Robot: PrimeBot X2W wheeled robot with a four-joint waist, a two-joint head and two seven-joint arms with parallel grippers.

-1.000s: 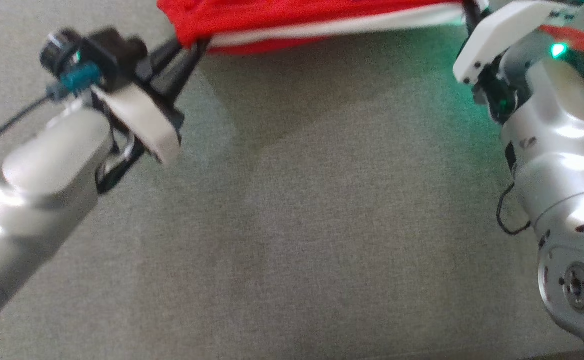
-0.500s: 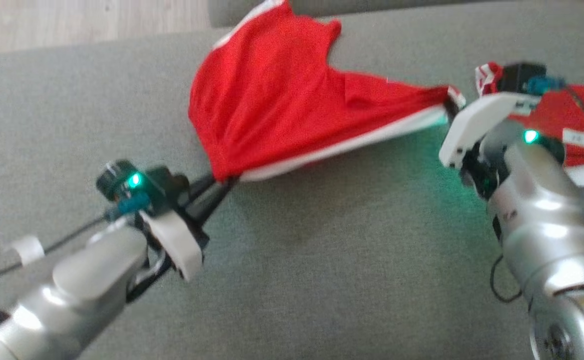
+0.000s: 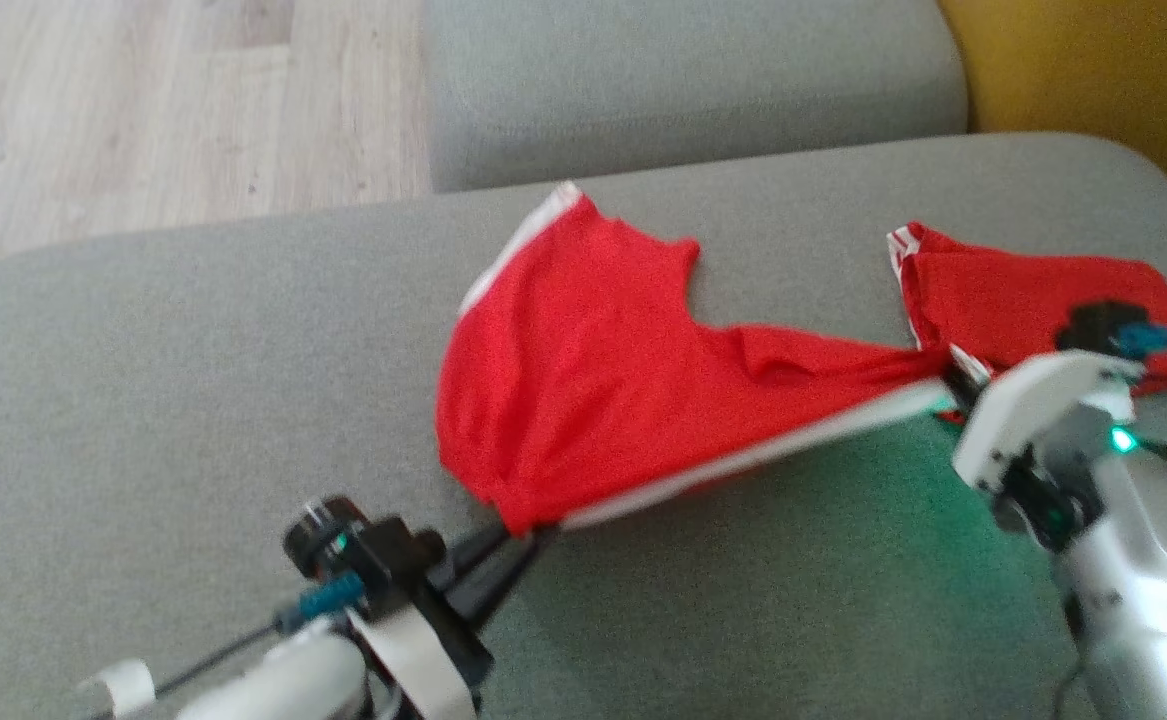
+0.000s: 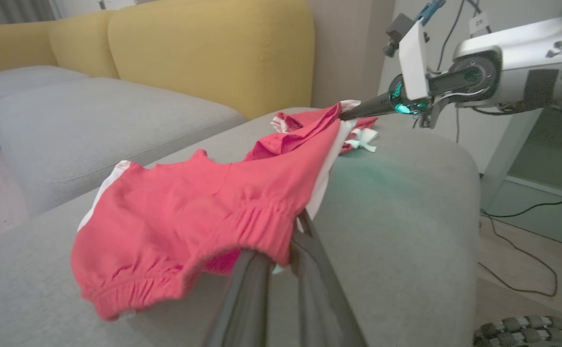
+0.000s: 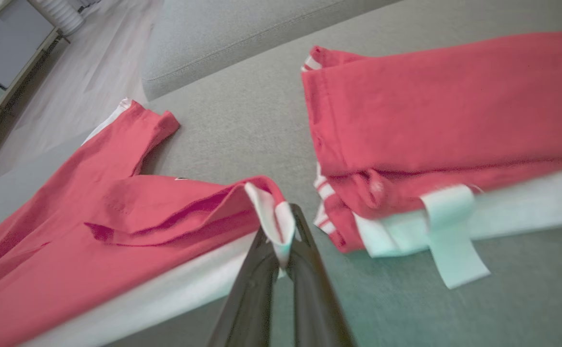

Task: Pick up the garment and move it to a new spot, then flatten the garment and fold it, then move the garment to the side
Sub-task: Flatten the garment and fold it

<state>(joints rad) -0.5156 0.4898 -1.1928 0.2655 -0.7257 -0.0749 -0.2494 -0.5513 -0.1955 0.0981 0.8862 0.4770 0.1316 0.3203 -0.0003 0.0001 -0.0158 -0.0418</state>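
Observation:
The garment [image 3: 593, 390] is a pair of red shorts with a white side stripe, stretched between my two grippers over the grey sofa cushion [image 3: 193, 400]. My left gripper [image 3: 523, 530] is shut on the garment's waistband corner [image 4: 281, 241] at the lower left. My right gripper [image 3: 948, 375] is shut on the opposite end, pinching a white-edged fold [image 5: 276, 226]. The garment's far part rests on the cushion while the near edge hangs taut and slightly raised.
A second red garment [image 3: 1033, 290], folded with white trim [image 5: 454, 231], lies on the cushion just right of my right gripper. Another grey cushion [image 3: 693, 80] sits behind, a yellow sofa [image 3: 1093, 70] at the far right, wooden floor [image 3: 143, 110] at the left.
The head camera has tilted up, so the whole picture has slid down. Both grippers keep their hold; the garment has been drawn back toward me and to the right and its far part now lies on the cushion.

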